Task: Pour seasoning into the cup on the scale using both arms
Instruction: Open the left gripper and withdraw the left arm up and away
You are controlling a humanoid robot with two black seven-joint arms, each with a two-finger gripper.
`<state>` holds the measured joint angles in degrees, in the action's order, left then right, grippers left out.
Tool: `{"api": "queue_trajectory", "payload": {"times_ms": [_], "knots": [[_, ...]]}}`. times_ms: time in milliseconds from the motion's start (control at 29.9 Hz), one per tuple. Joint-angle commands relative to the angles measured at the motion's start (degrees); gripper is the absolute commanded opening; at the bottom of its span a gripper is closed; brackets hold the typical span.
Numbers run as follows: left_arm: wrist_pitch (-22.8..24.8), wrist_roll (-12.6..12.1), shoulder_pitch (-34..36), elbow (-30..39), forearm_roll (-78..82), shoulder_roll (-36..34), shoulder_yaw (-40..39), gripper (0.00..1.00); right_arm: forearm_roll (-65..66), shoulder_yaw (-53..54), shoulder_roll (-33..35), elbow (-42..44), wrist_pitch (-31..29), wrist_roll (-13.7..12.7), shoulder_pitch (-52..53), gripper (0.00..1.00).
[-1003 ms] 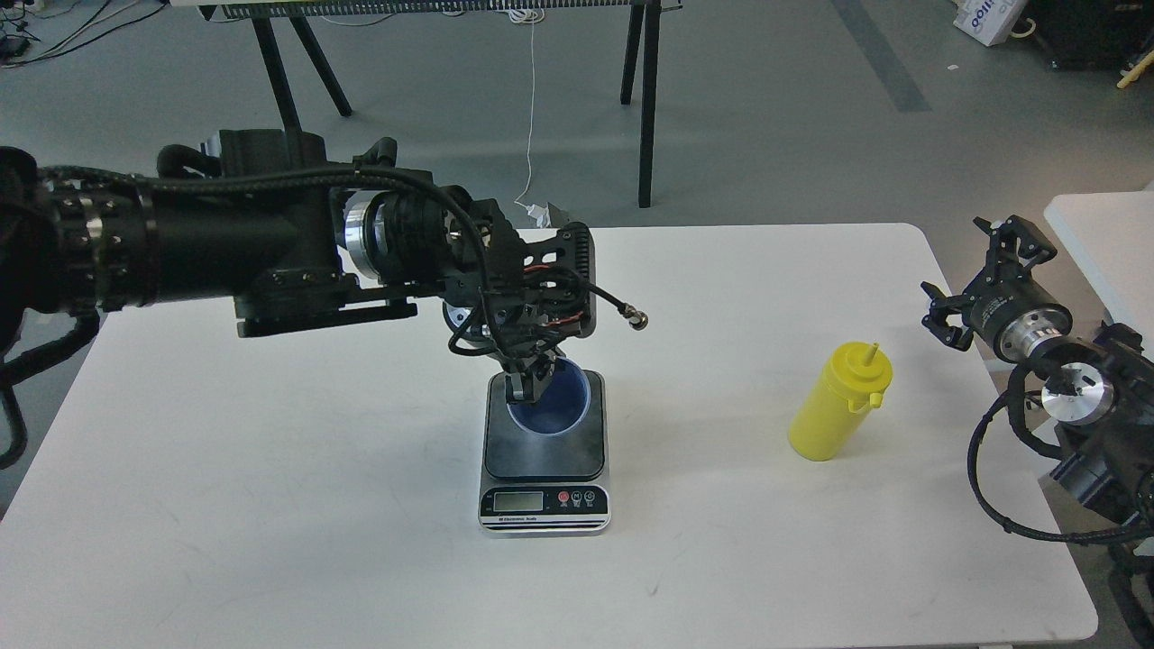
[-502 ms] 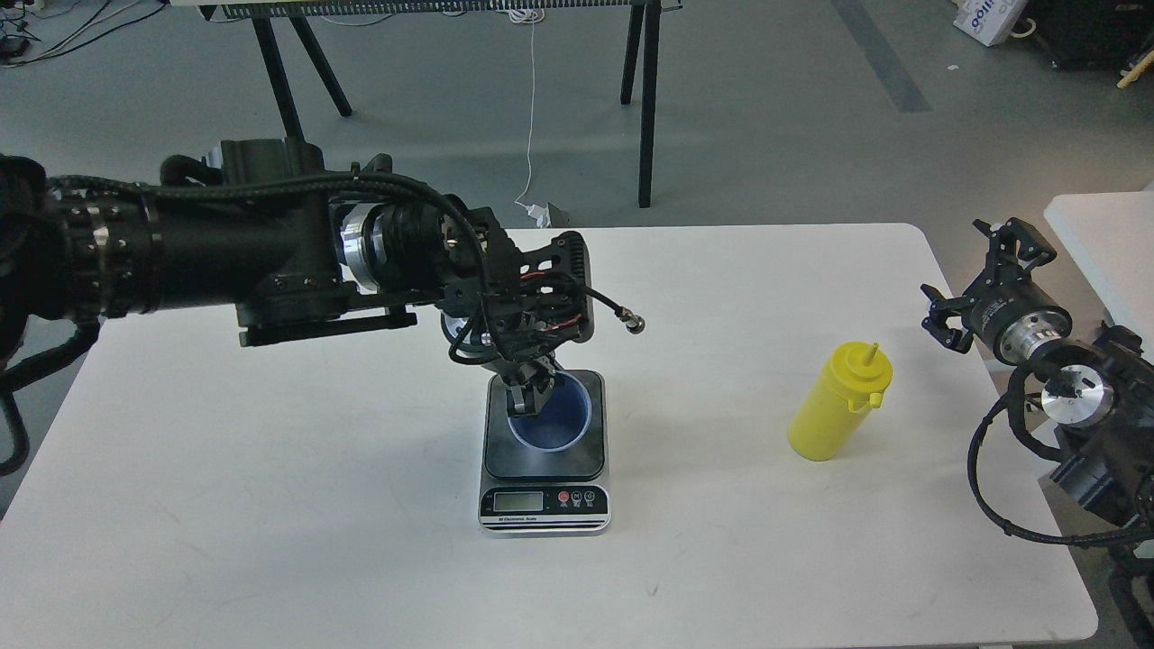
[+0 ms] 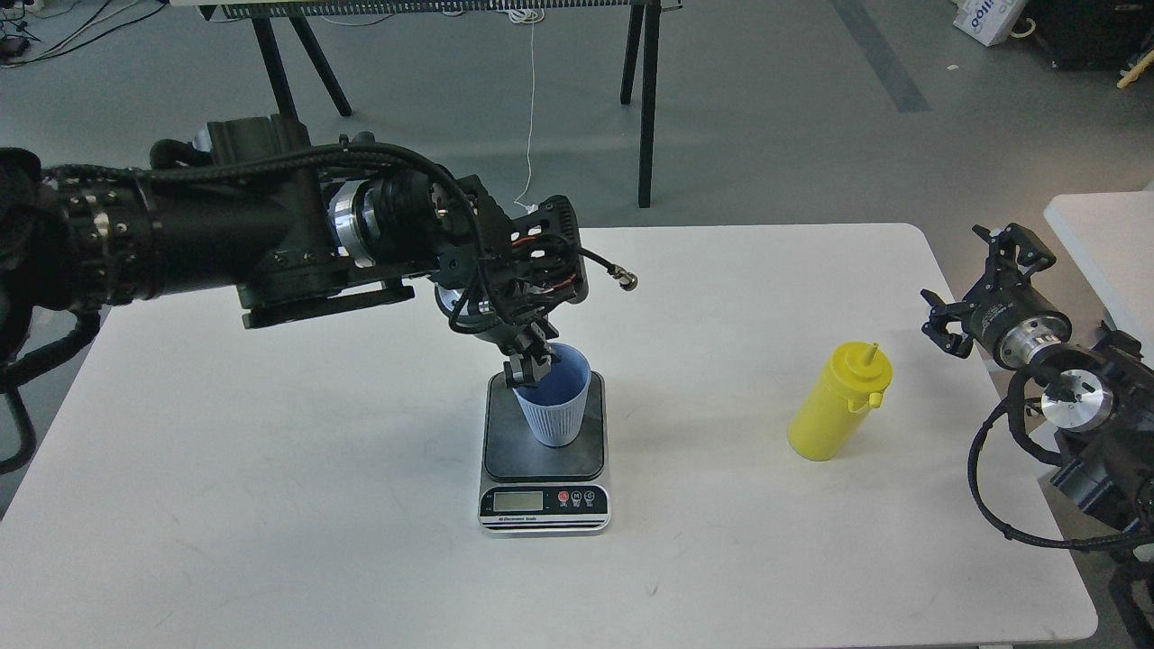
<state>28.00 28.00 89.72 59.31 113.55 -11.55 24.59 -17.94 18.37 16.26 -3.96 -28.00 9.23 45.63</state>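
The light blue-grey ribbed cup (image 3: 553, 416) stands upright on the dark plate of the scale (image 3: 544, 455) at the table's middle. My left gripper (image 3: 530, 368) comes in from the left and reaches down onto the cup's near-left rim. Its fingers look pinched on the rim, one inside and one outside. The yellow seasoning bottle (image 3: 837, 404) stands upright on the table to the right, untouched. My right gripper (image 3: 981, 284) hangs open and empty beyond the table's right edge, right of and behind the bottle.
The scale's silver front strip with display and buttons (image 3: 544, 501) faces me. The white table (image 3: 270, 505) ends just right of the bottle. A second white table (image 3: 1104, 234) stands at the far right. Black table legs (image 3: 647, 99) stand behind.
My left gripper has shifted slightly. The cup has gone from showing only its open mouth to standing upright with its ribbed side showing. The right arm barely moved.
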Motion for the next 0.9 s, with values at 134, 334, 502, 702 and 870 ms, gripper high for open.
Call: {"api": "queue_trajectory", "payload": {"times_ms": [134,334,502,702,870], "knots": [[0.00,0.00,0.10,-5.17,-0.26,0.47,-0.42,0.68,0.01,0.00,-0.09,0.00,0.00,-0.01,-0.10,1.00],[0.00,0.00,2.03,-14.83,-5.87,1.88,-1.48,0.76,0.01,-0.09,-0.09,0.00,0.00,-0.01,0.16,1.00],[0.00,0.00,5.11,-21.33,-14.39,2.76,-1.57,0.78,0.01,-0.09,-0.09,0.00,0.00,-0.01,0.51,1.00],[0.00,0.00,7.57,-31.08,-32.13,2.67,-1.74,0.78,0.01,-0.09,-0.09,-0.09,0.00,-0.01,0.51,1.00],[0.00,0.00,7.84,-43.99,-53.39,1.71,-1.92,0.81,-0.08,-0.09,-0.09,-0.09,0.00,-0.01,0.51,1.00]]}}
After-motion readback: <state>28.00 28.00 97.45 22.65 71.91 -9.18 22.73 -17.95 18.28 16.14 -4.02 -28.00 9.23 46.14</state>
